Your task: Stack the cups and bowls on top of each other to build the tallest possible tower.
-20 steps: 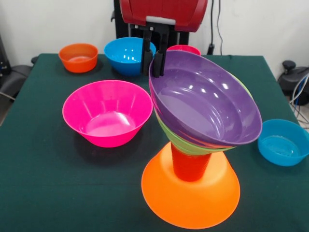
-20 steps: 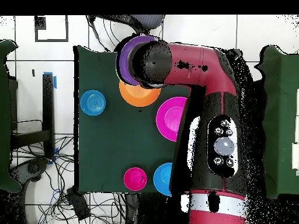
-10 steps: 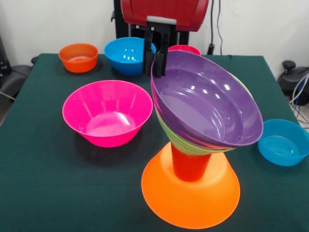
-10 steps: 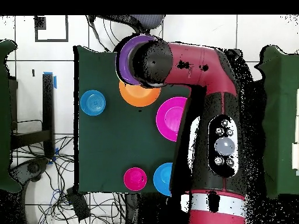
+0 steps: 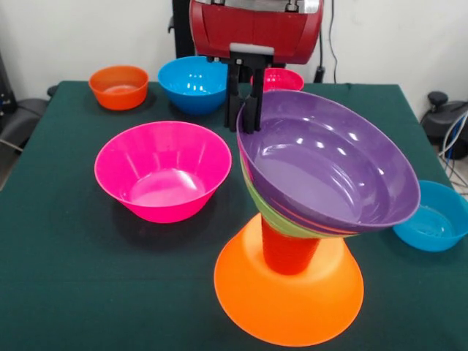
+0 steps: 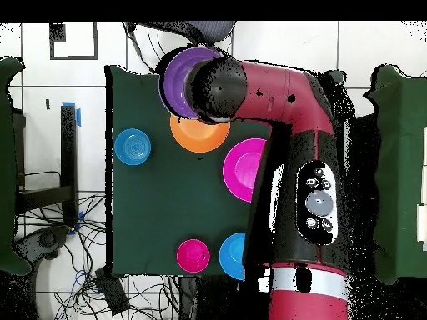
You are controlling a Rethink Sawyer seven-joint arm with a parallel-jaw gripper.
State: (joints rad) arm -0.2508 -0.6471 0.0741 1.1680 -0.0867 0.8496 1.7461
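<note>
Since a second ago the hand [image 5: 245, 121] has swung the glossy purple plastic bowl [image 5: 329, 172] rightward, gripping its rim. It sits tilted on nested bowls atop the orange-red tumbler [image 5: 289, 252], near the counter's [image 5: 66, 241] front edge, probably being levelled.

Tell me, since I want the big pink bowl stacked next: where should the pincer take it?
Probably the pink bowl by its rim, from straight above, one finger inside and one outside. It stands upright and open, apart from the other bowls, and its wall is thin and flares outward; the body looks too wide to span.
</note>
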